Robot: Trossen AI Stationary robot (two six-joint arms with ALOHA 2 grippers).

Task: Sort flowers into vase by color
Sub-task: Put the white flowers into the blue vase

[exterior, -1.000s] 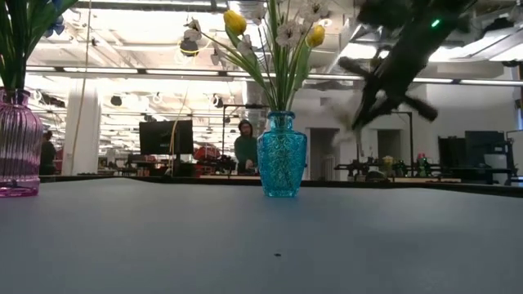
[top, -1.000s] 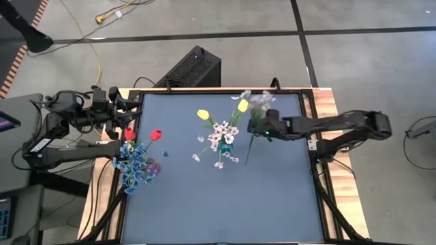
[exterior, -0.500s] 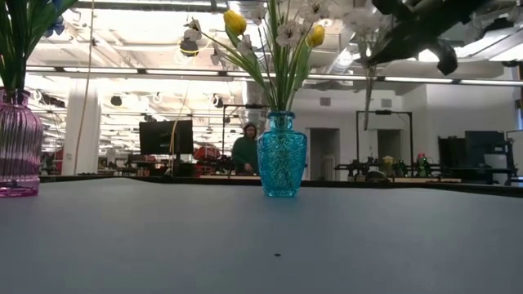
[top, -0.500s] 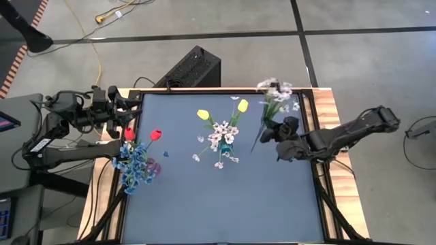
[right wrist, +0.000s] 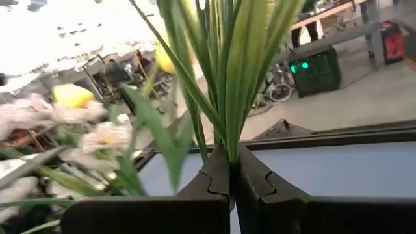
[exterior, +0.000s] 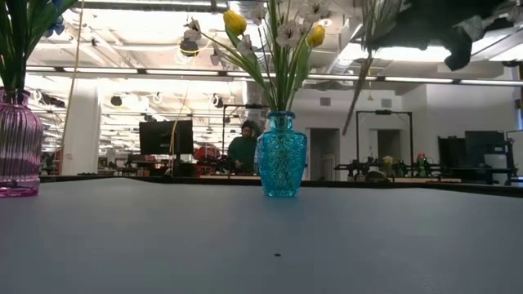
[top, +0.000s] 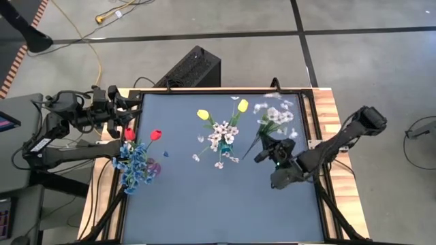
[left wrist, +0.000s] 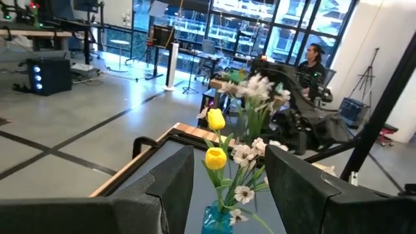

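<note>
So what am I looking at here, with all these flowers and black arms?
Two robot arms work at a table, sorting fake flowers into vases. One picture looks down from above, one looks level across the tabletop, and two come from cameras on the wrists. A blue vase holds white and yellow flowers; a pink vase at the left holds blue ones. The right pincer is shut on a white spray, held in the air right of the blue vase. The left pincer waits open at the table's far left corner.
</note>
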